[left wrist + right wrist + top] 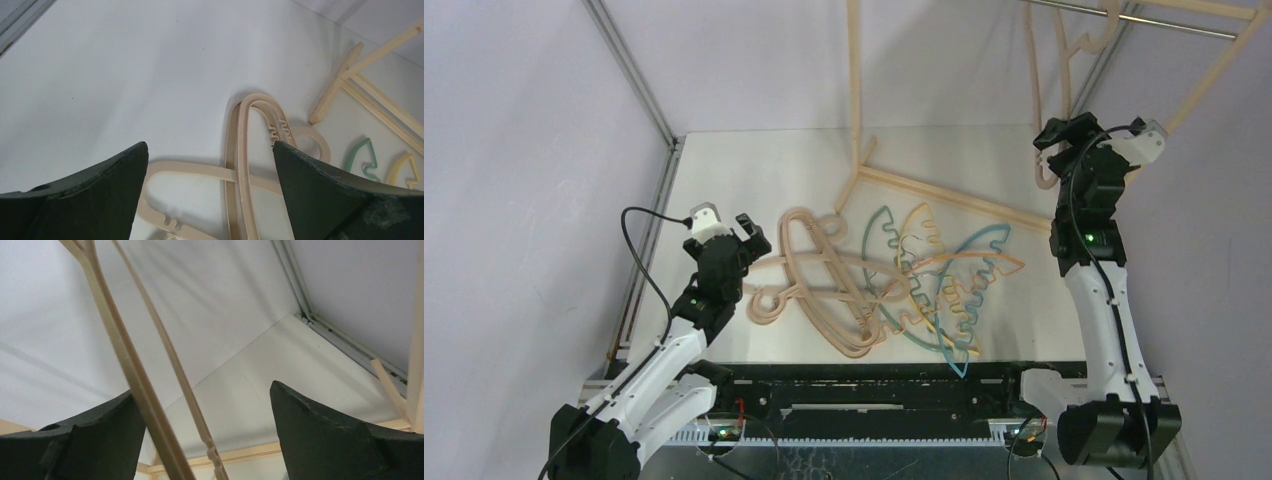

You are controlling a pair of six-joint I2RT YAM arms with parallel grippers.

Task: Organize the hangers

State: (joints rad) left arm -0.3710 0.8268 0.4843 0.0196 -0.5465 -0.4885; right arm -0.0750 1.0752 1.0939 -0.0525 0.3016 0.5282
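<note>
Most of the hangers lie in a loose tangle on the white table point(724, 180), near its front edge between the two arms. On the left of the heap, several beige hangers point(819, 285) overlap and cross one another. To their right, a teal hanger point(882, 232), a yellow hanger point(924, 222) and a blue hanger point(984, 262) are interlaced, their notched edges overlapping. The left gripper point(742, 240) hovers low at the left end of the beige hangers. In the left wrist view its jaws stand wide apart, with the looped end of one beige hanger on the table between them, and they grip nothing. The right gripper point(1054, 140) is raised high at the far right, beside a hanging beige hanger point(1033, 90) that drops from the metal rod point(1144, 18) of the rack frame point(854, 70). In the right wrist view its jaws are also spread. The hanging hanger's thin arms run close along one finger; whether they touch it cannot be told.
</note>
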